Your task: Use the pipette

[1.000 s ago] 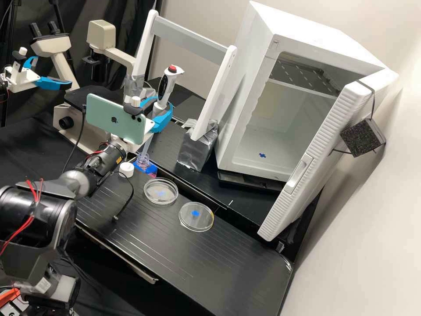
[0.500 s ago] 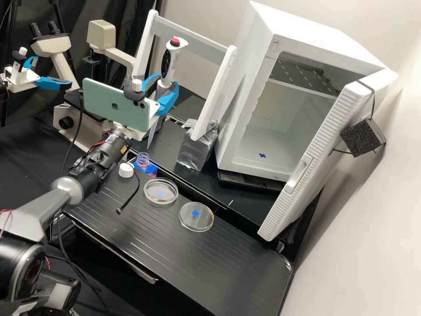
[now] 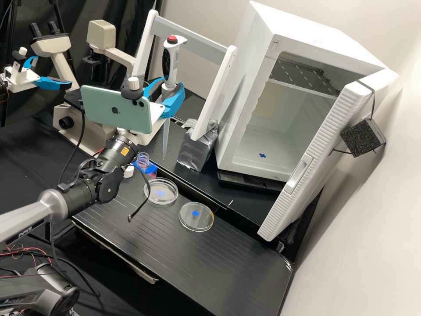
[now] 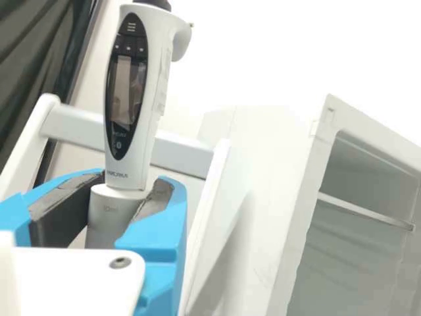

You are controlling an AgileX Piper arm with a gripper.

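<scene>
1. Pointing tip-down, the white-and-grey handheld pipette with a red top button (image 3: 169, 70) stands nearly upright in the high view, its long axis leaning slightly so the button end sits a little towards the white open-fronted cabinet (image 3: 313, 30). Its hooked rest juts the same way, and its dark oval display (image 4: 126, 85) faces the wrist camera.
2. Closed around the pipette's grey lower body are the jaws of the white gripper with two bright blue fingers (image 3: 171, 88); in the wrist view, dark pads (image 4: 62, 209) flank the body from both sides.
3. Below the grip, the long translucent tip (image 3: 165, 138) hangs over the black worktop (image 3: 237, 263), between the small open bottle of pink liquid in a blue holder (image 3: 144, 162) and the silver foil-wrapped block (image 3: 193, 149). Whether its end touches the surface, I cannot tell.
4. Nearer the front lie two round clear dishes (image 3: 196, 223), side by side but apart, each with a blue cross-shaped mark. A white cap (image 3: 128, 171) sits beside the bottle.
5. Behind the pipette rises a white frame with a grey crossbar (image 3: 193, 39).
</scene>
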